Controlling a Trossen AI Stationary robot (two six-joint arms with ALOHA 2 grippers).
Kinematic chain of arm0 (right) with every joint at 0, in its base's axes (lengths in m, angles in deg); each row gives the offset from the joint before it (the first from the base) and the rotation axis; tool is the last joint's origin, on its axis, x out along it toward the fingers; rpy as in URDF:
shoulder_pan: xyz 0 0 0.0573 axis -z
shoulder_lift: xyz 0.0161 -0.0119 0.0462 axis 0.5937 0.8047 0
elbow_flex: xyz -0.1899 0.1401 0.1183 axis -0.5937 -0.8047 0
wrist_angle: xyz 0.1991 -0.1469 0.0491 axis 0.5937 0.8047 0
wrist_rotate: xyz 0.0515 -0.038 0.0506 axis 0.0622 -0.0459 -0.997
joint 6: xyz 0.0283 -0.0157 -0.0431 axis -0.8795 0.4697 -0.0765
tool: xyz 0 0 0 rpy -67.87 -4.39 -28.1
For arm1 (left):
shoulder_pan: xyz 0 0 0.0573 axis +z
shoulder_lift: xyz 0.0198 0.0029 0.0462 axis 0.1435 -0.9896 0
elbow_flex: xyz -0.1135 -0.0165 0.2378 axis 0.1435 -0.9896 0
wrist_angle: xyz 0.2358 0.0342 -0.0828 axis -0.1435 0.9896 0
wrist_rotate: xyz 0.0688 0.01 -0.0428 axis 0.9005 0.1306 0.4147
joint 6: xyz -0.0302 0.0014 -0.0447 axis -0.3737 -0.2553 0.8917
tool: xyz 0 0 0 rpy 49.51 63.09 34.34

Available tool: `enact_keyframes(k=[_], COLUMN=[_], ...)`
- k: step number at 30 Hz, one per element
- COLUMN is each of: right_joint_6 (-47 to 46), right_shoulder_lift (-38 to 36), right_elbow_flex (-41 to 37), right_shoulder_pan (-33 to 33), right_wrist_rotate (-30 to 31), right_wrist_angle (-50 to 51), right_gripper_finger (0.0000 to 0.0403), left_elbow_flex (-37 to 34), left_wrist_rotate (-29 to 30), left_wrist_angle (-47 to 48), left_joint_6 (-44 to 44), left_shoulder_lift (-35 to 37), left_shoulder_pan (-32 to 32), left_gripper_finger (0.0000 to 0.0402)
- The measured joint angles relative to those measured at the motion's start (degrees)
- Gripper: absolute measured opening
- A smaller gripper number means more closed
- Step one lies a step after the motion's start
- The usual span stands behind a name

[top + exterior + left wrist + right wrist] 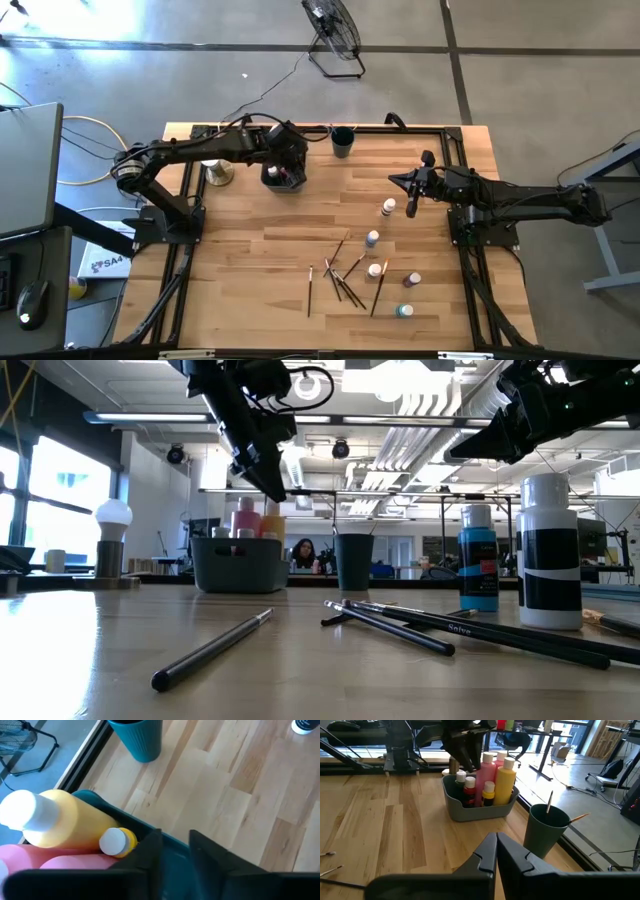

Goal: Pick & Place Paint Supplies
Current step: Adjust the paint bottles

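Looks like a robotics lab or workshop: wooden bench (300,215) on a black frame, bare concrete floor (520,80), a floor fan (335,30), exposed ceiling ducts (420,400) (desks further back).

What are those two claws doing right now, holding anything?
Left gripper: above the grey plastic bin of paint bottles; cannot be told.
Right gripper: closed, empty, over the wooden table.

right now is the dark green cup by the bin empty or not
Not empty. The right wrist view shows the dark green cup upright beside the grey bin, with two thin brush handles sticking out above its rim.
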Motion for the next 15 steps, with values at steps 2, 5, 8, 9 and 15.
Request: enact_keyframes(k=[2,5,8,9,15], right_joint_6=[0.0,0.0,0.0,0.0,0.0], right_shoulder_lift=[0.0,0.0,0.0,0.0,0.0], right_elbow_flex=[0.0,0.0,0.0,0.0,0.0], right_shoulder_pan=[0.0,0.0,0.0,0.0,0.0], right_wrist_rotate=[0.0,0.0,0.0,0.0,0.0], right_wrist_angle=[0.0,0.0,0.0,0.0,0.0], right_gripper_finger=[0.0004,0.0004,0.0004,0.0004,0.0004], left_elbow_flex=[0.0,0.0,0.0,0.0,0.0], left_wrist_rotate=[0.4,1.4,2.8,3.2,5.7], left_wrist_angle=[0.0,0.0,0.0,0.0,-0.1], left_joint_6=[0.0,0.5,0.5,0.5,0.5], left_shoulder_lift=[0.0,0.0,0.0,0.0,0.0], left_shoulder_pan=[0.0,0.0,0.0,0.0,0.0], left_gripper_finger=[0.0064,0.0034,0.001,0.0005,0.0007])
